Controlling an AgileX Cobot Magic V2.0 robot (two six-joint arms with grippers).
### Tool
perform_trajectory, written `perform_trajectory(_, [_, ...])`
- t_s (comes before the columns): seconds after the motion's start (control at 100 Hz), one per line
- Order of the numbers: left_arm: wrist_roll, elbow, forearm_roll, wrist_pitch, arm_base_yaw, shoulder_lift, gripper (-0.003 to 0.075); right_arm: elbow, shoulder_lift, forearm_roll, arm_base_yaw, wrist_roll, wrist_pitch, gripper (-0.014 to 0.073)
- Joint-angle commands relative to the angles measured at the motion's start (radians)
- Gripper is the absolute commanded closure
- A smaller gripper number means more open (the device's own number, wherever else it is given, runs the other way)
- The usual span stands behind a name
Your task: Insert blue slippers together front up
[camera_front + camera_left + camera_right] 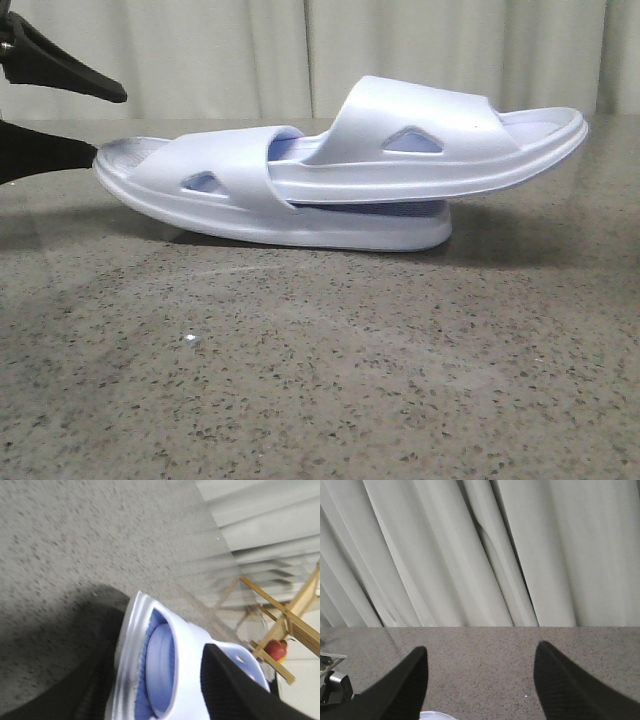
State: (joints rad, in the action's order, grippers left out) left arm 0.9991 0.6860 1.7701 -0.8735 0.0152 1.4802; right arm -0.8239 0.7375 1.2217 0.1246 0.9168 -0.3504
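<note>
left claw (95,130): spread apart, fingers above and below the lower slipper's (200,190) left end | right claw (480,680): spread apart, holds nothing | blue slippers: upper slipper (440,140) slid under lower one's strap, tilted, on speckled counter (320,380)

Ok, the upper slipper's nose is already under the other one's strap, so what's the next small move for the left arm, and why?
Probably ease the left gripper off the lower slipper and back it away. The upper slipper is already pushed under the lower one's strap, the lower sole down on the table, so little seems left to do. The right gripper is open and holds nothing.
</note>
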Motion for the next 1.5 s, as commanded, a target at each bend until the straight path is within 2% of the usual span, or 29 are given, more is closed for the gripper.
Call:
perform_trajectory(0.0, [0.008,0.031,0.026,-0.012,0.002,-0.025,0.0378,-0.028,-0.005,0.011,-0.006,0.017,0.023,0.0197])
perform_trajectory(0.19, [0.008,0.031,-0.006,-0.031,-0.019,-0.027,0.0378,-0.028,-0.005,0.011,-0.006,0.017,0.023,0.0197])
perform_trajectory(0.34, [0.013,0.031,-0.011,-0.034,-0.081,-0.048,0.0378,-0.028,-0.005,0.011,-0.006,0.017,0.023,0.0197])
perform_trajectory(0.55, [0.143,0.031,-0.017,-0.014,-0.235,-0.138,0.0379,-0.023,-0.005,-0.008,-0.006,0.017,0.033,0.0197])
perform_trajectory(0.72, [0.277,0.031,-0.054,0.041,-0.326,-0.263,0.0381,0.004,-0.005,-0.114,-0.006,0.017,0.094,0.0197])
perform_trajectory(0.91, [0.419,0.031,-0.088,0.163,-0.308,-0.403,0.0381,0.053,-0.005,-0.268,-0.006,0.017,0.213,0.0197])
perform_trajectory(1.05, [0.463,0.031,-0.107,0.237,-0.272,-0.470,0.0381,0.086,-0.005,-0.344,-0.006,0.017,0.297,0.0197])
perform_trajectory(1.17, [0.510,0.031,-0.138,0.339,-0.206,-0.561,0.0381,0.096,-0.005,-0.356,-0.006,0.017,0.306,0.0197])
perform_trajectory(1.34, [0.581,0.031,-0.166,0.595,-0.074,-0.735,0.0381,0.109,-0.005,-0.368,-0.006,0.017,0.312,0.0197])
perform_trajectory(1.49, [0.581,-0.006,-0.174,0.658,-0.012,-0.871,0.0381,0.145,-0.028,-0.376,-0.006,0.017,0.371,0.0197])
